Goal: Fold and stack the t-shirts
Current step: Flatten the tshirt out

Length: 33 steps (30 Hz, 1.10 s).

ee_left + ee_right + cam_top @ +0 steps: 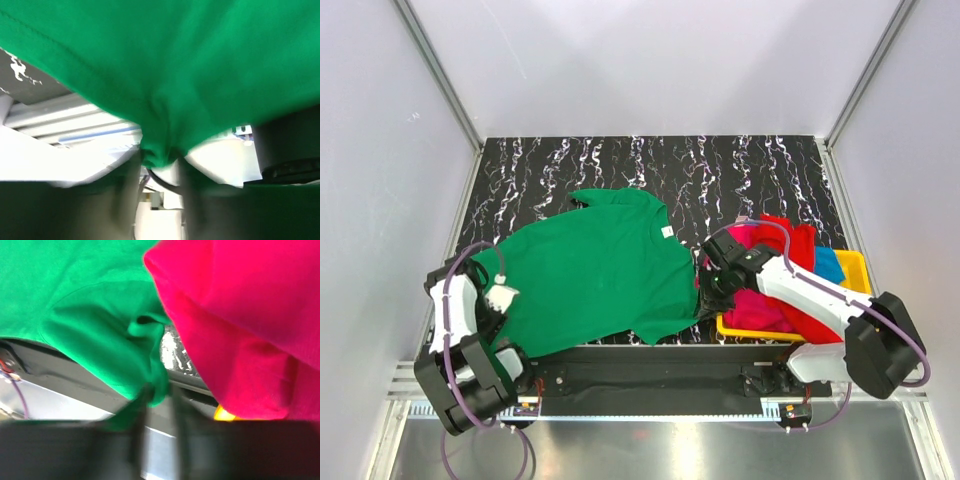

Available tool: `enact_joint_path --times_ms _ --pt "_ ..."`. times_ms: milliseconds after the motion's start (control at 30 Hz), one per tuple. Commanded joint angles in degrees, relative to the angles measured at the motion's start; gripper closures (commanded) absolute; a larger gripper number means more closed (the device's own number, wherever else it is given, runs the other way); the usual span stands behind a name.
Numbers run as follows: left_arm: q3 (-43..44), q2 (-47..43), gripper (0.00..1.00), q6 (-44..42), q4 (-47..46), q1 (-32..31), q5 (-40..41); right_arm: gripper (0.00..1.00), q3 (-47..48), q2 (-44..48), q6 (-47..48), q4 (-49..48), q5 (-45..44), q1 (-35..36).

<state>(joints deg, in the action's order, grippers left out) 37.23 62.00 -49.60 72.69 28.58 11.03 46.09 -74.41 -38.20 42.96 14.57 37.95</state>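
The black-and-white left arm [455,310] sat folded at the left edge of the soft green cloth t-shirt [600,270], while the white right arm [810,295] reached to its right corner. The left gripper [160,167] and the right gripper [157,400] each had blurred fingers flanking a bunch of that shirt, the grip unclear.

Black marbled table [760,170], as it lay before me.
A green t-shirt [600,270] was spread across its middle and left, reaching the near edge; a yellow tray [855,265] sat at my right near corner, just beside that shirt.
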Motion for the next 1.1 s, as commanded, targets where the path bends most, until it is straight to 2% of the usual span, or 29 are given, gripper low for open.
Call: enact_joint_path --times_ms 0,33,67,133,267,300,367,400,467,500,567,600,733,767,800,867,933,1067 --pt "0.56 -0.12 0.43 -0.76 1.66 0.43 1.9 0.55 2.24 -0.12 0.84 1.06 -0.24 0.63" --pt "1.52 -0.21 0.29 -1.02 2.45 0.43 1.63 0.41 3.12 0.14 0.93 1.94 -1.37 0.63" --pt "2.31 -0.21 0.01 -1.11 3.07 0.43 1.19 0.38 4.26 0.58 1.19 2.56 -1.82 0.63" --pt "6.85 -0.12 0.01 -0.85 4.39 0.43 -0.47 0.3 9.0 1.89 1.89 3.62 -2.09 0.63" --pt "20.4 1.89 0.01 3.8 1.42 0.43 -4.08 0.26 21.39 -0.02 5.93 2.48 -2.79 0.63" --pt "22.68 3.29 0.01 7.12 -2.94 0.43 -4.69 0.25 26.98 -1.34 9.77 0.83 -2.88 0.63" --pt "27.35 4.97 0.01 10.13 -8.41 0.43 -4.87 0.25 32.29 -6.95 13.57 -1.29 -3.75 0.54" --pt "28.06 7.32 0.04 13.45 -15.14 0.34 -3.05 0.25 38.23 -9.58 17.94 -2.78 -4.28 0.54" --pt "29.91 10.67 0.15 15.67 -20.28 0.16 -1.54 0.32 48.15 -18.46 21.74 -3.23 -5.78 -0.07" --pt "31.48 14.52 0.24 17.24 -23.26 0.08 -0.93 0.34 51.61 -24.93 24.37 -3.23 -5.34 -1.29" --pt "33.33 18.67 0.31 18.4 -25.13 0.07 -0.31 0.36 61.69 -31.29 26.58 -3.06 -4.46 -2.79" --pt "34.04 22.43 0.32 18.75 -27.14 0.16 0.22 0.4 65.06 -34.54 28.07 -2.45 -4.55 -3.41" --pt "36.15 30.54 0.29 17.97 -31.63 0.51 3.03 0.41 84.83 -55.16 30.46 3.25 -5.51 -6.84" --pt "36.59 32.03 0.28 17.88 -32.34 0.6 3.47 0.39 92.7 -58.45 30.98 4.84 -6.3 -7.45" --pt "37.29 34.57 0.27 17.61 -33.3 0.78 3.56 0.38 95.91 -64.05 32.12 6.85 -6.91 -7.72" --pt "37.91 36.52 0.22 17.7 -33.92 0.78 3.13 0.34 102.41 -68.65 32.66 7.75 -7.63 -8.59" --pt "38.18 38.72 0.21 17.79 -34.63 0.78 1.99 0.33 104.03 -72.71 32.31 7.84 -8.06 -9.12" --pt "36.6 40.92 0.21 17.44 -35.86 0.86 -1.61 0.32 99.13 -74.56 31.78 5.21 -6.66 -9.39"
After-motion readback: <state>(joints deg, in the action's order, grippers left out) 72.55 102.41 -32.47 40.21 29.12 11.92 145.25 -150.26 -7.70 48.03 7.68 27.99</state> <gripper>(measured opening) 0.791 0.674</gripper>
